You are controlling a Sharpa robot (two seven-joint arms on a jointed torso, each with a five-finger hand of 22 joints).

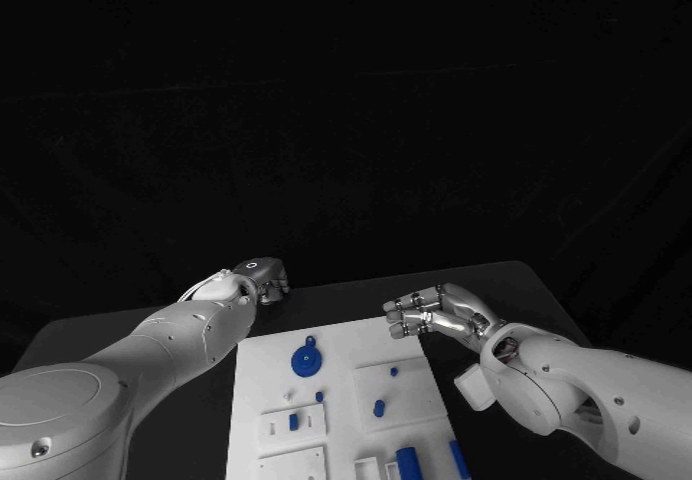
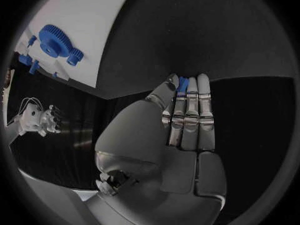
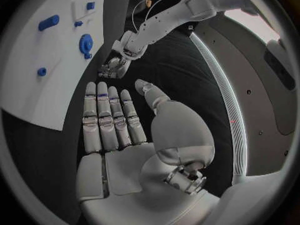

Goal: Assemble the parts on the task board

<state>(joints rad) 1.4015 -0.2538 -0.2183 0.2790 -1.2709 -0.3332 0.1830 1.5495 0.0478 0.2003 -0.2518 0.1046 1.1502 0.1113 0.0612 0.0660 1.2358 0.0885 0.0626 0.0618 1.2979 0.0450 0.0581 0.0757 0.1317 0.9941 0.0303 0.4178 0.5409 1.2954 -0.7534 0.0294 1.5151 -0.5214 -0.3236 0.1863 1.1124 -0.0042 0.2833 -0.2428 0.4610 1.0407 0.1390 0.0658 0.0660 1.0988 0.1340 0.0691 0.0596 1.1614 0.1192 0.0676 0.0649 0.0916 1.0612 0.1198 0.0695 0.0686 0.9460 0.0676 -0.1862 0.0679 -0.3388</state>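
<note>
The white task board (image 1: 339,440) lies in the middle of the black table. On it are a blue gear (image 1: 306,360), small blue pegs (image 1: 379,407) and blue bars (image 1: 408,462) at its near edge. My left hand (image 1: 260,278) is off the board's far left corner, low over the table. In the left wrist view its fingers (image 2: 190,115) are straight and close together, and a small blue part (image 2: 182,83) is pinched between them and the thumb. My right hand (image 1: 440,312) hovers at the board's far right corner, fingers (image 3: 109,117) stretched out with the thumb apart, holding nothing.
Black table surface surrounds the board (image 3: 44,80) on all sides. The blue gear (image 3: 85,44) and a blue bar (image 3: 49,22) show in the right wrist view, with my left hand (image 3: 115,65) beyond them. A black backdrop hangs behind the table.
</note>
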